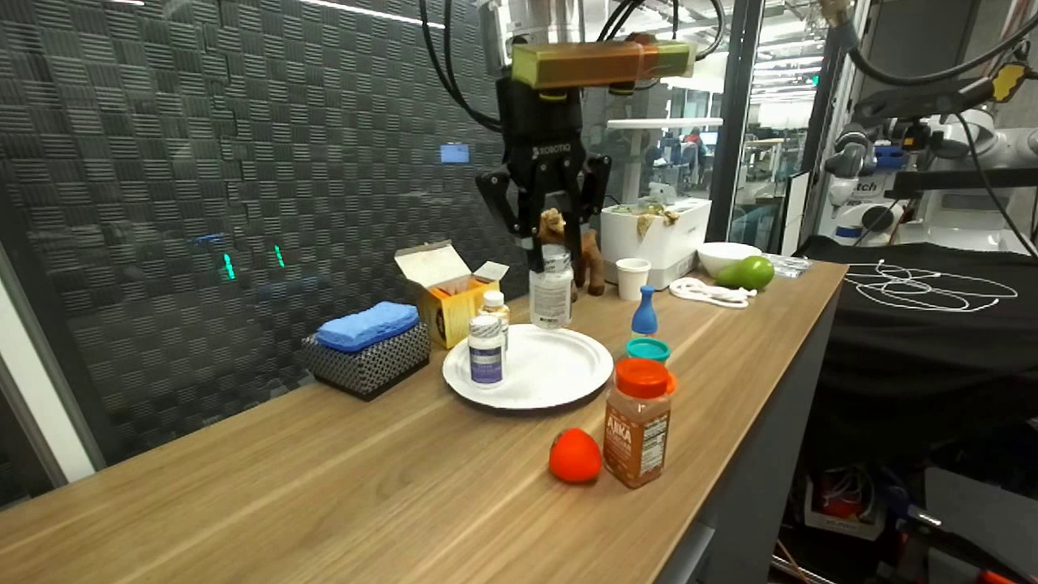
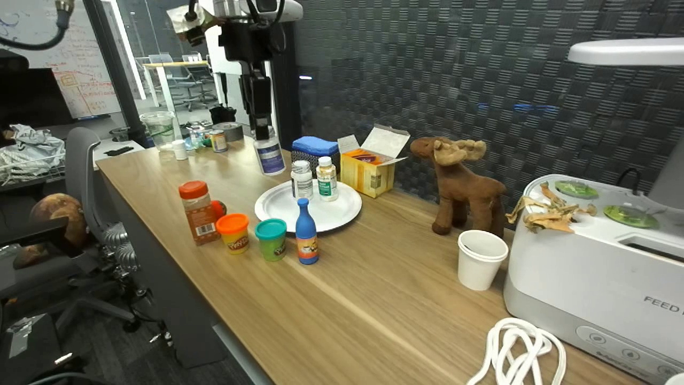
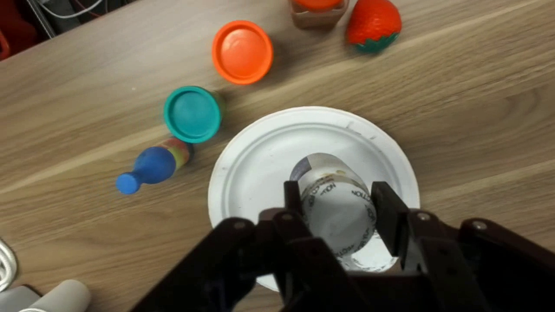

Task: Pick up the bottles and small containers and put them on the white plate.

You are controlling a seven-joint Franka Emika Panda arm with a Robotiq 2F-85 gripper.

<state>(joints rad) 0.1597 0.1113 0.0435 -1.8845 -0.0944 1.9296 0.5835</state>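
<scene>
A purple-labelled white pill bottle [image 2: 270, 159] is held up over the white plate [image 1: 559, 377] and is not yet set down. Its cap is pinched from both sides by the gripper [image 3: 337, 203]. The bottle looks to be made of hard, smooth plastic, so it is probably light and not easily squashed. The round cap may slip or turn a bit, so it is best gripped firmly on its straight sides, and the bottle is best lowered slowly. On the plate, a second white pill bottle [image 1: 486, 357] and a green-labelled pill bottle [image 2: 327, 182] are stood near each other and could be knocked over by a bump. More room seems to be left on the plate toward the teal-lidded tub [image 2: 271, 240], but the rim should be missed. Farther out, a blue bottle [image 2: 306, 235], an orange-lidded Play-Doh tub [image 2: 233, 233] and a red-lidded Ajika jar [image 1: 636, 430] are set toward the open edge of the wooden desk [image 1: 324, 487], where things could be dropped off. On the other side, the way is narrowed by a yellow cardboard box [image 1: 462, 315] with its flaps open and by the dark wall [image 1: 324, 162].
</scene>
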